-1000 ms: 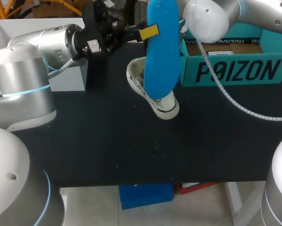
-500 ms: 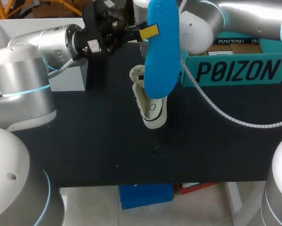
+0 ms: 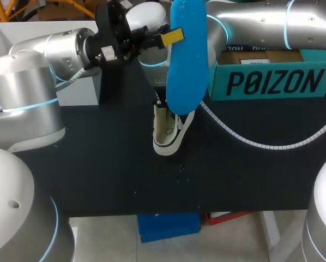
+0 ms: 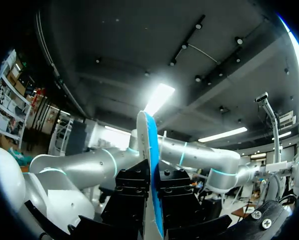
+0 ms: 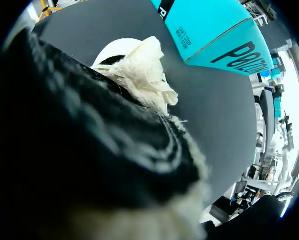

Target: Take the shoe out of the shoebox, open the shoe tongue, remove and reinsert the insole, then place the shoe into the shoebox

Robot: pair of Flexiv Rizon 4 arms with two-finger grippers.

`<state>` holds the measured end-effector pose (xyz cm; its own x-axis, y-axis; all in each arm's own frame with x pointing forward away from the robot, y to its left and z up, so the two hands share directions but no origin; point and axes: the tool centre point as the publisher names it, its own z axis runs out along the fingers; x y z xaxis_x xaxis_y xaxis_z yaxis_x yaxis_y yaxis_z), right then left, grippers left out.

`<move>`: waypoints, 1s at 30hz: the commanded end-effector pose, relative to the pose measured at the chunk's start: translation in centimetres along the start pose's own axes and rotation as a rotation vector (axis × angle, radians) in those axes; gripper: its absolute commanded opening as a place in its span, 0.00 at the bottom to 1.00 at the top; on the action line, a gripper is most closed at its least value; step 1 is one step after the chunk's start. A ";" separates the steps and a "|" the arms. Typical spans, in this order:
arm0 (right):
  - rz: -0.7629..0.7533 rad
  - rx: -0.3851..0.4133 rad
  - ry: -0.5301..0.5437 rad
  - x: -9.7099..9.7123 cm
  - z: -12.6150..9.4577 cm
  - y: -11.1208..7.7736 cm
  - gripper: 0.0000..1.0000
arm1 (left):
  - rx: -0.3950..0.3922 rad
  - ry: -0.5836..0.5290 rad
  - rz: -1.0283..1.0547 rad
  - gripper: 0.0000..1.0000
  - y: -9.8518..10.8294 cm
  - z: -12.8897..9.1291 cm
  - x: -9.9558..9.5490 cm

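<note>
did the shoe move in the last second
Yes. The shoe has swung its heel leftward in the head view, away from the teal shoebox.

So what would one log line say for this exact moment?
left gripper: shut on insole, upright | right arm: at shoe, grip hidden | shoe: outside shoebox | insole: out of shoe
</note>
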<state>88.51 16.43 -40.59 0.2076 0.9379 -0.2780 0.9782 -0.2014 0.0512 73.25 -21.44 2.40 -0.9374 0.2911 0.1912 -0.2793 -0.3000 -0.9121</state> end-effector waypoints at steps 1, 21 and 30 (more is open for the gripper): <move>0.016 -0.012 -0.001 -0.2 0.4 -0.1 0.44 | 0.000 0.001 0.001 0.00 0.1 -0.1 0.0; 0.079 -0.047 0.897 -3.6 -8.1 0.8 1.00 | 0.000 0.001 0.001 0.00 0.1 -0.1 0.0; -0.059 -0.206 1.184 -4.2 -12.0 0.9 1.00 | 0.000 0.001 0.001 0.00 0.1 -0.1 0.0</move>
<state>89.92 17.16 -28.46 0.2253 0.9452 0.2361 0.9611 -0.2554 0.1051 73.25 -21.44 2.40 -0.9374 0.2912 0.1912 -0.2793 -0.3000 -0.9121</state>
